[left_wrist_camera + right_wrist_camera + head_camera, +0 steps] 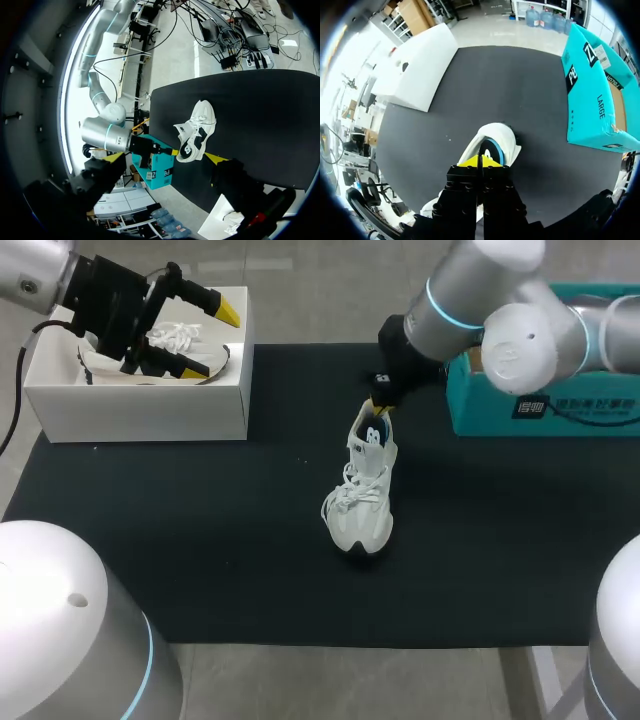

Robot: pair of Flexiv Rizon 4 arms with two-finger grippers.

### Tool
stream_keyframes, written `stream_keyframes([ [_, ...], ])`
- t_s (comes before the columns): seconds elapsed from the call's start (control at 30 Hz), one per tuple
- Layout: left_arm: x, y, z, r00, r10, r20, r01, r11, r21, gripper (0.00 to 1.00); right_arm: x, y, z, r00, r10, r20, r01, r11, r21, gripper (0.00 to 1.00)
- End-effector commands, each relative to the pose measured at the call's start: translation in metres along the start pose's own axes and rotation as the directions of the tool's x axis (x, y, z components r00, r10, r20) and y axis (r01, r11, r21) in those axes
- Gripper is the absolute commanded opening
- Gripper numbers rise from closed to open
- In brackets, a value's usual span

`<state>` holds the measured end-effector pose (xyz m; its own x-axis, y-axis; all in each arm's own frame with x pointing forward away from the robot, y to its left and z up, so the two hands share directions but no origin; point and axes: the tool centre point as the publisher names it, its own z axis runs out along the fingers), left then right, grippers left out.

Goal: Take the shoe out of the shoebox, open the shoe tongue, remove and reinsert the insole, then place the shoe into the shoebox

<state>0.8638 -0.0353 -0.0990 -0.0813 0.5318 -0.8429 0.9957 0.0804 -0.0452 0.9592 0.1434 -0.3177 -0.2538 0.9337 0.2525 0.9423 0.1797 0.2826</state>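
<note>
A white shoe (365, 505) sits on the black mat (200, 540) in the middle of the table, toe towards the near edge and heel slightly raised. My right gripper (378, 405) is shut on the rim of its heel. In the right wrist view the yellow tips (480, 161) press together over the shoe (495, 137), whose blue insole shows just ahead. The white shoebox (140, 410) stands at the back left with a second white shoe (170, 340) inside. My left gripper (215, 340) hangs open over that box, holding nothing. In the left wrist view the shoe (200, 120) lies far ahead of that gripper (166, 157).
A teal cardboard box (540, 410) stands at the back right, close behind my right arm; the right wrist view shows the teal box (590, 90) beside the shoe. The mat spreads wide in front of and to both sides of the shoe.
</note>
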Motion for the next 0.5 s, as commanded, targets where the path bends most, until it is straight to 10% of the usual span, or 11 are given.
stream_keyframes([
  [0.03, 0.0, 0.0, 0.0, 1.0, 0.0, -0.005, 0.0, 1.0, 0.001, 1.0, 0.002, 0.003, 0.011, 0.992, 0.007, 0.127, -0.007, 1.0, 0.0, 0.0],
  [0.5, 0.0, 0.0, 0.0, 1.0, 0.0, -0.005, 0.0, 1.0, 0.001, 1.0, -0.016, -0.003, 0.024, 0.982, 0.036, 0.183, -0.038, 0.999, 0.005, 0.0],
])
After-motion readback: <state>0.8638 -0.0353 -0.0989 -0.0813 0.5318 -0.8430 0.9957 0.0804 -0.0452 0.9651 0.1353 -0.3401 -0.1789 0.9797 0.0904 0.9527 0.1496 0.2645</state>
